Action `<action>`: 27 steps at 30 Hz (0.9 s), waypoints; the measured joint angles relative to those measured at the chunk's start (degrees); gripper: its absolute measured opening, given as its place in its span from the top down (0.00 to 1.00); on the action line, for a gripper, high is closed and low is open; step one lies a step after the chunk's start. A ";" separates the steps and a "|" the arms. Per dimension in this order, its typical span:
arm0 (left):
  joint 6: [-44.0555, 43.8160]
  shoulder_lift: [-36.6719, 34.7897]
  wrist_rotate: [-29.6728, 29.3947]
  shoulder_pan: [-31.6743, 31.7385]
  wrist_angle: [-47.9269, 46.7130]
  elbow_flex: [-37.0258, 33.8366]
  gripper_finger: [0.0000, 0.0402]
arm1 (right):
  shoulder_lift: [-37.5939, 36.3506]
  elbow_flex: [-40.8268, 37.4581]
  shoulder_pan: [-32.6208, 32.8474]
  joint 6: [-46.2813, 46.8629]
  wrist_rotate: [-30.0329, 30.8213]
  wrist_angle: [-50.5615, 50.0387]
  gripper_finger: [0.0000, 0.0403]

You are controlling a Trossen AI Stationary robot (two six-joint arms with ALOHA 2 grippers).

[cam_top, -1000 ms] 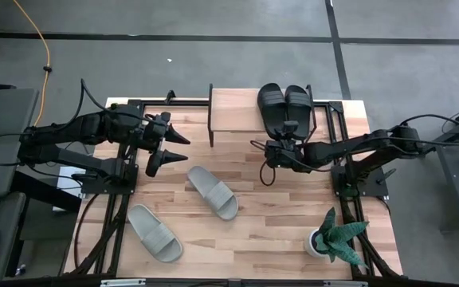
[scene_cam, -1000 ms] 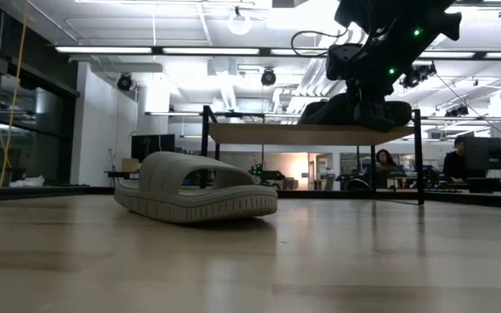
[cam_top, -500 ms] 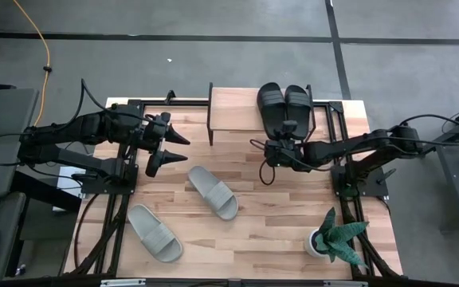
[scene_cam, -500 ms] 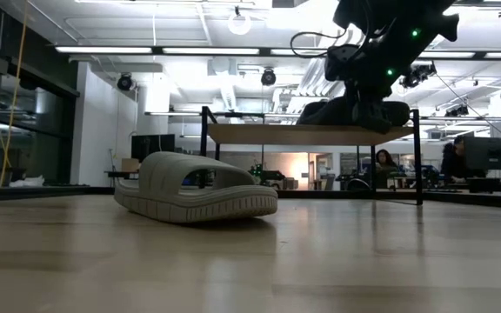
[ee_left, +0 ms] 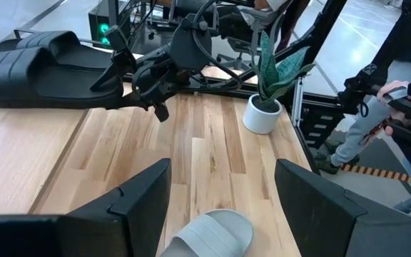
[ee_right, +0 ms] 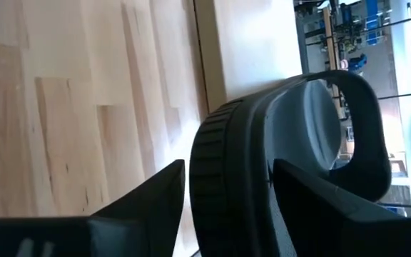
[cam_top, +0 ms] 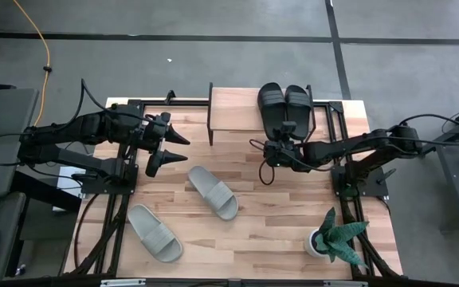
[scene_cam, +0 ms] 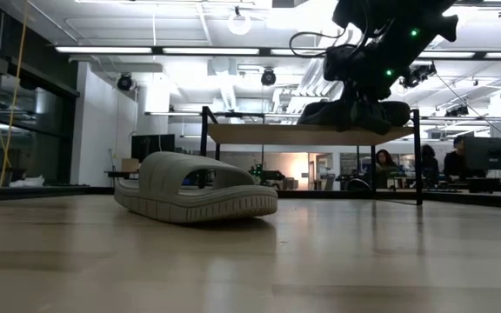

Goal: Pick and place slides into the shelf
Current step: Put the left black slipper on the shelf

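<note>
Two black slides (cam_top: pixel 285 105) lie side by side on the shelf (cam_top: pixel 233 112), soles down, at its right end. My right gripper (cam_top: pixel 277 142) is at their near ends, open, and the heel end of one black slide (ee_right: pixel 227 143) sits between its fingers. Two grey-green slides (cam_top: pixel 212 192) (cam_top: pixel 155 232) lie sole down on the tabletop; the low view shows one of them (scene_cam: pixel 194 187). My left gripper (cam_top: pixel 170 150) hovers open over the table's far left, and a grey-green slide's tip (ee_left: pixel 209 232) shows below its fingers (ee_left: pixel 223 168). My right gripper's open fingers (ee_right: pixel 148 196) stand on either side of the black slide's heel end (ee_right: pixel 216 178), coming level from the table's near side. Whether they touch it I cannot tell. The slide lies on the shelf board.
A potted plant (cam_top: pixel 333 235) stands at the table's near right corner. Black frame rails (cam_top: pixel 118 199) run along both table sides. The shelf's left half (cam_top: pixel 229 104) is bare wood. People sit in the room beyond the table (scene_cam: pixel 381 161).
In the low view my right gripper has stayed at the black slides, which stay lying on the shelf.
</note>
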 joint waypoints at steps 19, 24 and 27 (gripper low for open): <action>0.62 -0.01 -0.20 0.00 -1.17 -0.01 0.41 | -1.99 0.00 2.83 -1.04 -4.75 4.08 0.49; 0.72 -0.01 -0.63 0.00 -1.81 -0.01 0.41 | -3.63 0.02 5.40 -0.05 -3.72 4.07 0.49; 1.40 -0.01 -0.67 0.00 -2.17 -0.01 0.41 | -4.36 0.02 6.88 0.90 -3.53 4.24 0.49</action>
